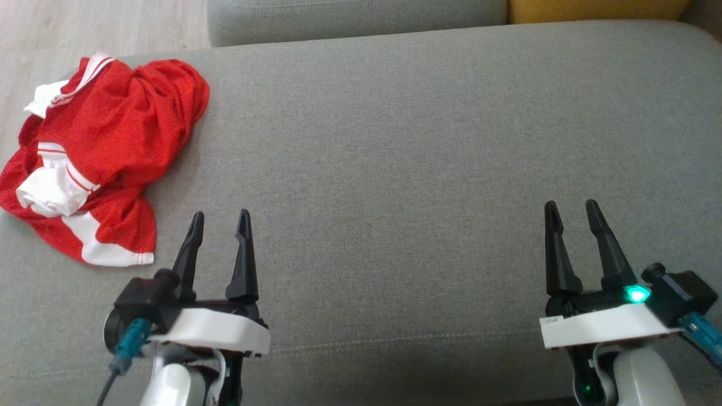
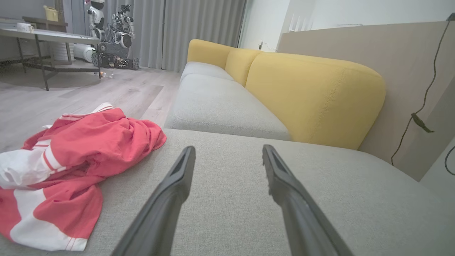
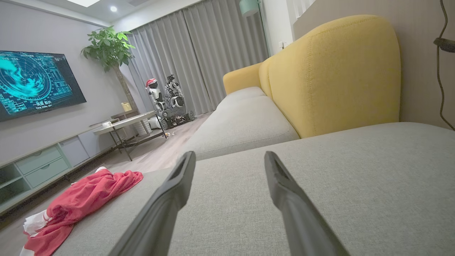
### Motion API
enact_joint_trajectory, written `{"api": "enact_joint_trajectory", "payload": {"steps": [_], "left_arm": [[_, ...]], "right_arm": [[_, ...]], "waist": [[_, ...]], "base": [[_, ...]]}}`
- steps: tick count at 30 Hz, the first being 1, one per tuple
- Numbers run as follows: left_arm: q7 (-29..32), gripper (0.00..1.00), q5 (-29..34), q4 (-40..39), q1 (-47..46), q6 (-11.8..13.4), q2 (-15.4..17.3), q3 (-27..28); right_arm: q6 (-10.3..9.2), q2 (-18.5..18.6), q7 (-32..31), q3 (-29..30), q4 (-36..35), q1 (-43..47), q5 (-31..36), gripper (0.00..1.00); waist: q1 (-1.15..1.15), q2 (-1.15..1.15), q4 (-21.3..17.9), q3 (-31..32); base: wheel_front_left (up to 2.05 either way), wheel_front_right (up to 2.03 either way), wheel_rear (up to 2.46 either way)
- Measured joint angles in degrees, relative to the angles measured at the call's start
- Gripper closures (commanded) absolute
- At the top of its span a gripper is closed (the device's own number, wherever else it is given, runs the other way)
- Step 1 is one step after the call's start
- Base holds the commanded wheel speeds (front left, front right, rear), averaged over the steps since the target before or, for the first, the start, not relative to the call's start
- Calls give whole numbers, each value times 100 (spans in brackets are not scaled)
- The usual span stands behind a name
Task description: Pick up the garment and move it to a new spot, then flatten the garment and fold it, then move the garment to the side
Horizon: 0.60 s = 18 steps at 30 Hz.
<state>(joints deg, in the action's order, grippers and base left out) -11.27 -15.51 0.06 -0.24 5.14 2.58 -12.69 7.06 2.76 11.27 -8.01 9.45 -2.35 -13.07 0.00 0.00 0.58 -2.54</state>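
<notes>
**Both grippers wide and empty; crumpled red garment waits at upper left**

In the head view the left gripper (image 1: pixel 220 214) sits at the lower left with its two dark fingers (image 1: pixel 242 259) spread wide and nothing between them. The right gripper (image 1: pixel 571 204), at the lower right, is spread just as wide and is also empty. Both hover over the bare grey seat cushion (image 1: pixel 395 141).

The garment (image 1: pixel 113 141) lies bunched in the upper left of the frame, up and to the left of the left gripper's fingertips and well apart from the right gripper. It looks like thin red mesh sportswear with white trim. It should be light, limp and easy to pinch, though a loose pinch may catch one layer and trail the rest.

The raised ridge of folds near the heap's top offers the best bite for a first lift. The white hem band (image 1: pixel 113 256) nearest the left fingertips gives a firmer edge for spreading it flat later.
</notes>
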Motion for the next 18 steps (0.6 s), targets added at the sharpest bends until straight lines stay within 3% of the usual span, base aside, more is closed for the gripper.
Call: {"api": "enact_joint_trajectory", "payload": {"steps": [5,18], "left_arm": [[-81,0,379,-76,-7,47,12,-132],[-303,0,1337,-109,-12,100,20,-327]], "right_arm": [[0,1,63,10,32,-2,108,0],[0,1,308,-51,5,-13,1113,0]], "waist": [[0,0,-4,-83],[0,0,68,-184]], "base": [[0,0,0],[0,0,0]]}}
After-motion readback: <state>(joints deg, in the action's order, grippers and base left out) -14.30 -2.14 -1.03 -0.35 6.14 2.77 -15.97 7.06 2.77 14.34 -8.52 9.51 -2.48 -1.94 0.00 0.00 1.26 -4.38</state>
